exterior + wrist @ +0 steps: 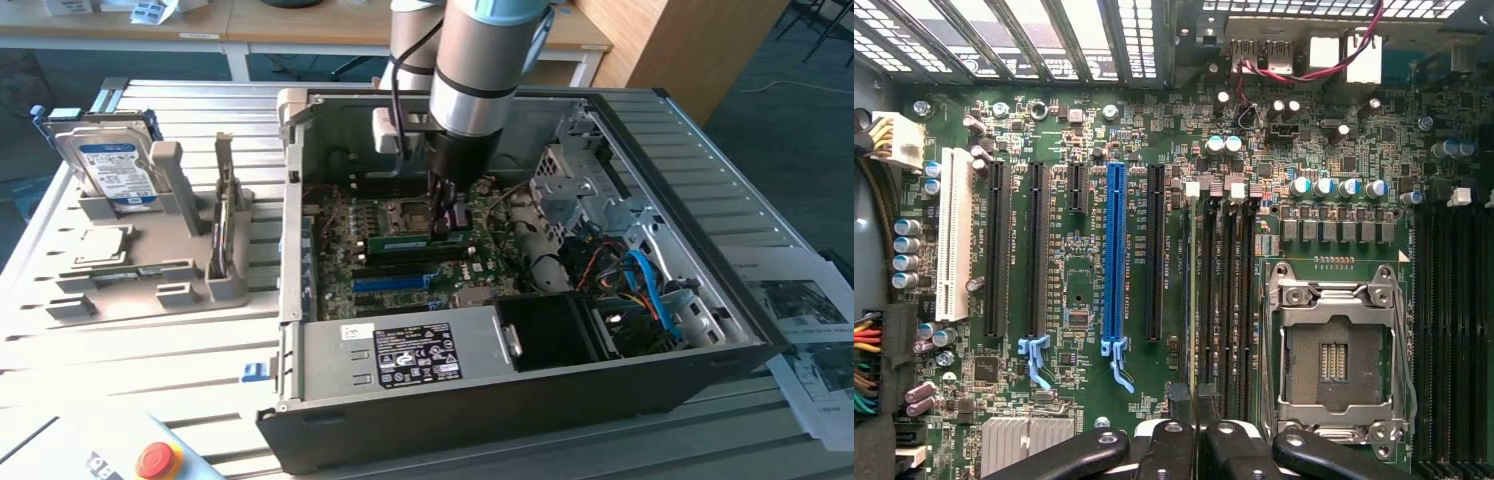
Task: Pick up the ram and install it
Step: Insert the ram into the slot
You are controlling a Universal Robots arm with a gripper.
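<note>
The ram (400, 242) is a thin green stick lying low across the motherboard at the black memory slots, beside the empty processor socket (1334, 350). My gripper (447, 215) reaches straight down into the open computer case (534, 420) and is shut on the ram. In the wrist view the ram (1191, 300) shows edge-on as a thin line running away from the black fingertips (1176, 405), in line with the slots. My gripper (1194, 415) has its jaws close together on that edge. I cannot tell whether the ram is seated in the slot.
A grey holder (147, 280) at the exterior view's left carries a hard drive (114, 170), a square silver chip (100, 245) and another upright green stick (224, 210). The power supply (400, 355), drive cage (587, 190) and cables (647, 290) crowd the case. Red button (160, 460); papers (801, 320).
</note>
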